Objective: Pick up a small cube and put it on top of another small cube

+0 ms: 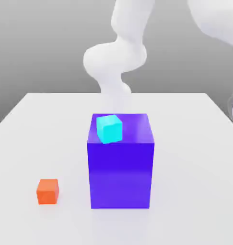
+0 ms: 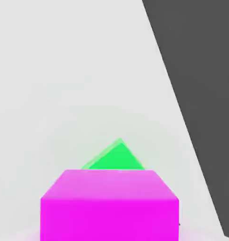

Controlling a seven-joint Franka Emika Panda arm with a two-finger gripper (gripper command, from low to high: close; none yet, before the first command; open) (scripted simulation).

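Observation:
In the hand view the small magenta-pink cube (image 2: 109, 204) is held in my gripper, very close to the camera, above the white table. A corner of a green cube (image 2: 117, 157) pokes out from behind it, turned at an angle. The two look to be touching, but I cannot tell whether the pink cube rests on the green one. In the exterior view my white arm (image 1: 114, 62) rises behind the big purple block (image 1: 121, 165) and reaches over to the right edge, where the hand and both of these cubes are mostly or wholly out of frame.
A cyan cube (image 1: 109, 128) lies on top of the purple block. An orange cube (image 1: 47, 191) stands on the table (image 1: 190, 191) at the exterior view's left front. In the hand view the table edge runs close by, against dark ground (image 2: 203, 70).

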